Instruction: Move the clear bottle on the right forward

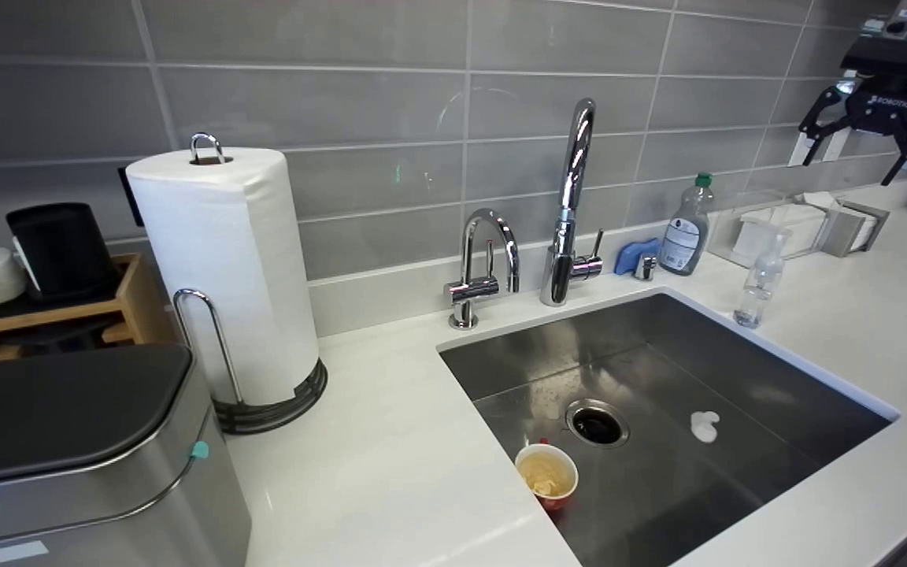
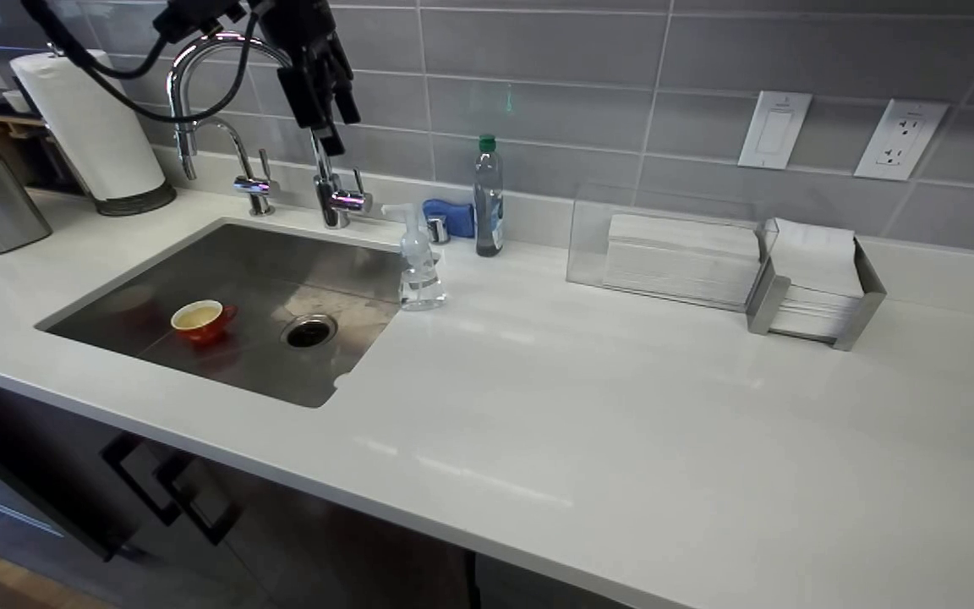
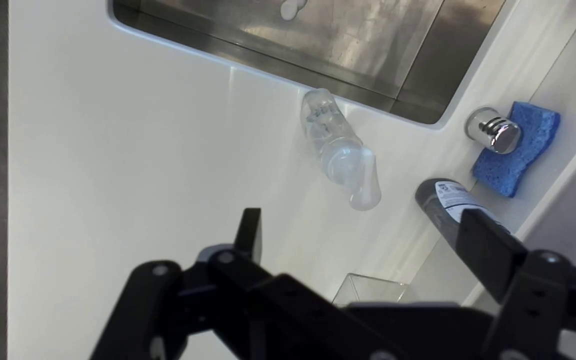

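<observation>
Black fingers (image 3: 490,252) loom at the bottom of the wrist view, spread wide with nothing held between them. Beyond them, just above the middle of the frame, a clear bottle (image 3: 335,137) stands upright on a white table (image 3: 118,165), right beside a steel sink (image 3: 368,40) at the top. At the right are a soap bottle (image 3: 445,210), partly hidden by a finger, and a blue sponge (image 3: 533,140). In both exterior views the fingers hang in the air, well apart from the clear bottle. The task seems hardly begun: grasping and moving it forward probably both remain.
</observation>
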You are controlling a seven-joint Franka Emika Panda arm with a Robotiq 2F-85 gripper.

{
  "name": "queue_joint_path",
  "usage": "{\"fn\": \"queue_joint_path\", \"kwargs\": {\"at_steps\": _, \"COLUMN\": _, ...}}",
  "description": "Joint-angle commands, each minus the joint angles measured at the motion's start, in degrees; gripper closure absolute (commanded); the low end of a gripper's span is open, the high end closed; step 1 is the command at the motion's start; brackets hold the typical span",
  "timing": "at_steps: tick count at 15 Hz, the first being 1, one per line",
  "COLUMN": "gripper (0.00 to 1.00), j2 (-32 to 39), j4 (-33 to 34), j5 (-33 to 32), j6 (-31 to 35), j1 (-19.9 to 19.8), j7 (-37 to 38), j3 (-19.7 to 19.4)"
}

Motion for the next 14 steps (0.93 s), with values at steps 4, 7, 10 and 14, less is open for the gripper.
{"fn": "queue_joint_path", "kwargs": {"at_steps": 4, "gripper": 0.0, "j2": 3.6, "j4": 3.3, "j5": 1.0, "j6": -1.8, "j1": 1.1, "j7": 0.2, "j3": -0.7}}
{"fn": "queue_joint_path", "kwargs": {"at_steps": 7, "gripper": 0.0, "j2": 7.8, "j4": 7.0, "j5": 1.3, "j6": -2.0, "j1": 1.2, "j7": 0.2, "j3": -1.1}}
{"fn": "queue_joint_path", "kwargs": {"at_steps": 10, "gripper": 0.0, "j2": 12.5, "j4": 11.6, "j5": 2.0, "j6": -2.7, "j1": 1.3, "j7": -0.9, "j3": -1.7}}
{"fn": "queue_joint_path", "kwargs": {"at_steps": 14, "gripper": 0.0, "j2": 18.1, "j4": 17.6, "j5": 1.8, "j6": -8.1, "j1": 1.3, "j7": -2.8, "j3": -2.7}}
